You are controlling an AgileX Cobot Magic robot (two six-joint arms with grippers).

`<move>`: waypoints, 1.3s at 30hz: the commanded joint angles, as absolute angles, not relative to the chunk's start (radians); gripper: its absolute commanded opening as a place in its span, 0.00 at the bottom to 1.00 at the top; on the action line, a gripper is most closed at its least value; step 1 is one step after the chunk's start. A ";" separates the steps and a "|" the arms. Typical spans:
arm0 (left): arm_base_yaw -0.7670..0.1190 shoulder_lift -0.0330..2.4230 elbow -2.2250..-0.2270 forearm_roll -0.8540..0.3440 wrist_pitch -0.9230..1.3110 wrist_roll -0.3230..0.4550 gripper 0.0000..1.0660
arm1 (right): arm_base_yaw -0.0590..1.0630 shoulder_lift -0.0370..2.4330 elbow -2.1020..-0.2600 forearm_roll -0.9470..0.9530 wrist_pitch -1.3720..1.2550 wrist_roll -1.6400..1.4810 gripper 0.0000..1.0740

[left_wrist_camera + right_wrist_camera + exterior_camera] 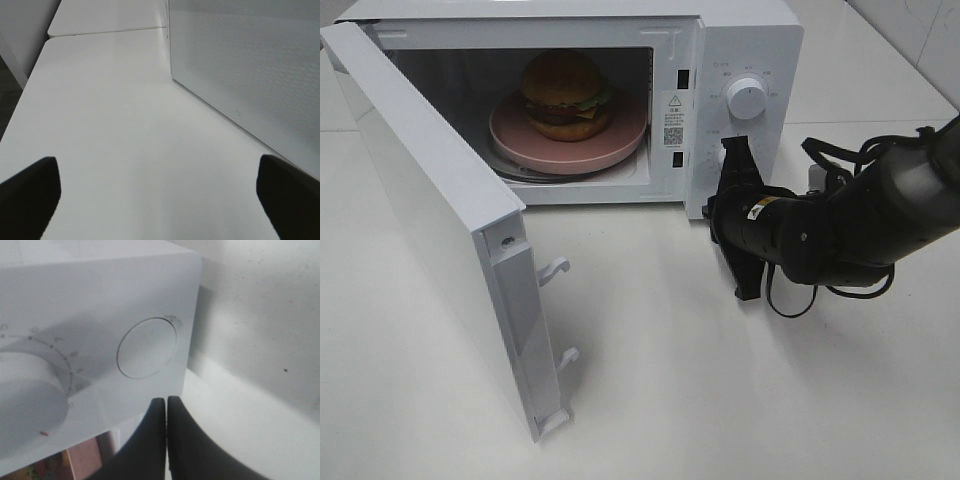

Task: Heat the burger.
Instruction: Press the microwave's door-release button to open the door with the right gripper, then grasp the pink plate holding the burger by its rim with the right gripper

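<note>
Sitting on a round pink plate (620, 143) inside the open white microwave (760, 40), the glossy domed burger (565, 95) shows green lettuce. The black right gripper (166, 402) is pressed closed near a smooth round button (146, 347). The left gripper (160, 192) gapes wide over the matte white table (125, 125).

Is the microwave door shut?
No, the door stands swung wide open, with the burger on its pink plate visible inside the microwave.

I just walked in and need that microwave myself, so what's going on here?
The burger sits on a pink plate inside the microwave, whose door stands wide open. The right gripper, shut, is at the control panel, close to the round button beside the dial. The left gripper is open and empty, over the table beside the door. Heating apparently hasn't started.
</note>
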State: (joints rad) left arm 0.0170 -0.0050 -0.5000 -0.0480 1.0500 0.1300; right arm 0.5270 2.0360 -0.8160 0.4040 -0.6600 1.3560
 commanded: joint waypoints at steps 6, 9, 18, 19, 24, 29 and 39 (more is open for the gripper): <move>0.020 -0.023 -0.498 -0.052 1.041 0.124 0.94 | 0.528 1.914 -0.768 0.377 -0.530 1.162 0.00; 0.020 -0.023 -0.498 -0.052 1.041 0.124 0.94 | 0.527 1.880 -0.768 0.358 -0.479 1.099 0.00; 0.020 -0.023 -0.498 -0.052 1.041 0.124 0.94 | 0.526 1.751 -0.768 0.358 -0.282 0.805 0.01; 0.020 -0.023 -0.498 -0.052 1.041 0.124 0.94 | 0.526 1.724 -0.768 0.359 -0.248 0.725 0.01; 0.020 -0.023 -0.498 -0.052 1.041 0.124 0.94 | 0.526 1.665 -0.768 0.359 -0.152 0.613 0.03; 0.020 -0.023 -0.498 -0.052 1.041 0.124 0.94 | 0.526 1.604 -0.768 0.358 -0.067 0.482 0.04; 0.020 -0.023 -0.498 -0.052 1.041 0.124 0.94 | 0.526 1.551 -0.824 0.214 0.201 0.351 0.06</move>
State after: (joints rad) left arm 0.0170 -0.0050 -0.5000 -0.0480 1.0500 0.1300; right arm 0.5270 1.5640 -0.8040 0.2750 0.1310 0.3830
